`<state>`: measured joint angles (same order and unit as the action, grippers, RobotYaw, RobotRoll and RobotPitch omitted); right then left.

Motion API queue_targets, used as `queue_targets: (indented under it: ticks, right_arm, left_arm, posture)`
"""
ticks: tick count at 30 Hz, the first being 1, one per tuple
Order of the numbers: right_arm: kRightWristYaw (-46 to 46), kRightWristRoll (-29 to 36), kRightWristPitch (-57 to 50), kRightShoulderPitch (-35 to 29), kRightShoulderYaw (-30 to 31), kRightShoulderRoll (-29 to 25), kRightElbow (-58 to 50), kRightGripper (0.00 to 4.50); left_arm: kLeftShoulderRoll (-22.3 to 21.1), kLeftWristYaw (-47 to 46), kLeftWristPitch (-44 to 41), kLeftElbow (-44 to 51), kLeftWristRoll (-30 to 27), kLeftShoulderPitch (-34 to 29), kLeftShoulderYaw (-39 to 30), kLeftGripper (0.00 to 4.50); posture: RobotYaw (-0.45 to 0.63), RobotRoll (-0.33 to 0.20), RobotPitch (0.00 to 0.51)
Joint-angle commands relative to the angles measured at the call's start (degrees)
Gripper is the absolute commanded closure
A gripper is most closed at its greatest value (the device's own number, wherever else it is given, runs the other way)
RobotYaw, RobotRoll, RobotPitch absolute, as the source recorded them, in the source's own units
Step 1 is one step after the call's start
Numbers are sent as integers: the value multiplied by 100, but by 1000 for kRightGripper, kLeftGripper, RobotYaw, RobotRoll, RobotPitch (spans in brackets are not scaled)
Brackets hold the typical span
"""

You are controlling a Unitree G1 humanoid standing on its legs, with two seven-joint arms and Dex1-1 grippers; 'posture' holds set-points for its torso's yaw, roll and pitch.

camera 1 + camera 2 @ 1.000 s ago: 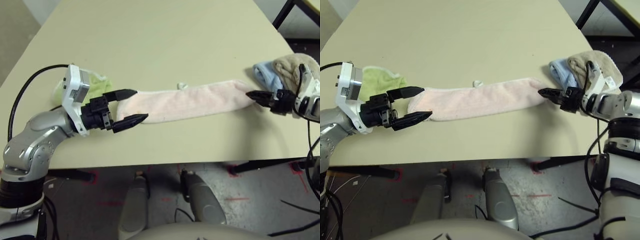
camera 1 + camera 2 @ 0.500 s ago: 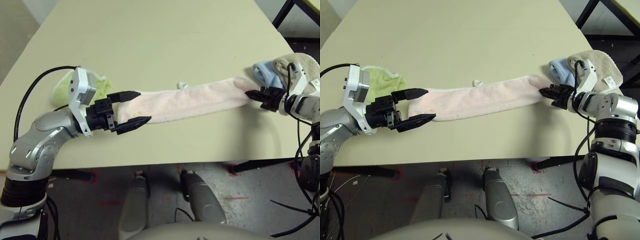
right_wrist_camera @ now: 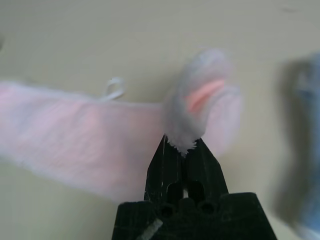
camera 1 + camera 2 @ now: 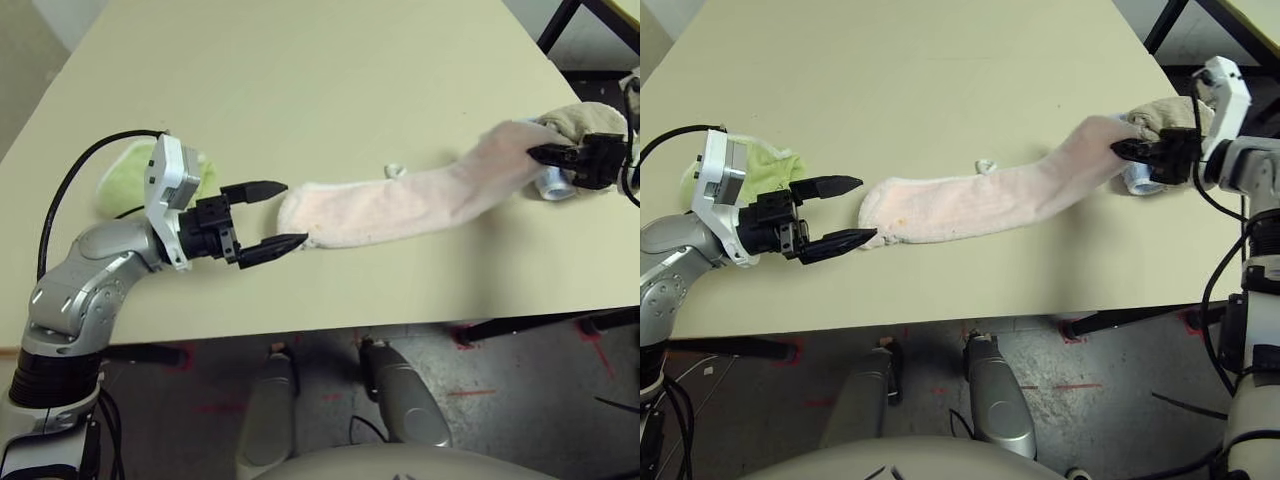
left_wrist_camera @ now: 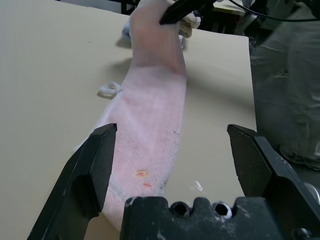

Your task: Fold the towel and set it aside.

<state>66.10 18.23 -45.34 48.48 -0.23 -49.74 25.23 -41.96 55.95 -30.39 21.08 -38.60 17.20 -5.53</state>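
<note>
The towel [image 4: 400,200] is a long pale pink strip lying across the table [image 4: 330,70], with a small white loop [image 4: 397,171] on its far edge. My right gripper [image 4: 535,152] is shut on the towel's right end and holds it lifted off the table; the pinched tip of the cloth [image 3: 192,107] bunches above the closed fingers [image 3: 167,165]. My left gripper [image 4: 293,213] stands open at the towel's left end. That end [image 5: 150,150] lies on the table below the spread fingers [image 5: 95,165], untouched by them.
A lime-green cloth [image 4: 120,180] lies behind my left wrist. A light blue cloth [image 4: 553,185] and a beige cloth [image 4: 585,118] sit at the table's right edge, under and behind my right gripper. My own legs [image 5: 285,75] stand at the table's near side.
My right gripper closed on the towel's right end and lifted it up and to the right, dragging the whole towel to the right. My left gripper stayed open near the left end.
</note>
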Motion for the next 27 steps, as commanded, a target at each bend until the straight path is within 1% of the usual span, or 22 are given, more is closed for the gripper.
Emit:
queue_targets:
  ticks: [1,5,10,14,22,27]
  right_arm:
    - [360,32,-110,-181,436,99,-534,4466]
    - [493,90,-322,-338,768,371,-941,4466]
    - [335,48,-299,-456,968,796,-1025,4466]
    - [315,49,-314,-465,1052,974,-1108,4466]
    - [251,124,-408,-537,1148,1173,-1377,4466]
    - [372,260,-377,-437,953,1121,-1361,4466]
  left_arm:
    - [7,43,40,-31,72,-7,81,0]
    - [23,16,23,36,85,-48,69,0]
    - [41,-70,-16,161,77,-121,59,0]
    - [57,-122,-29,204,74,-142,75,0]
    - [88,-177,-5,241,107,-172,163,0]
    - [72,-156,36,182,132,-145,189,0]
  posture:
    - [41,0,183]
    - [56,0,182]
    - [74,0,182]
    - [84,0,184]
    - [85,0,183]
    - [81,0,181]
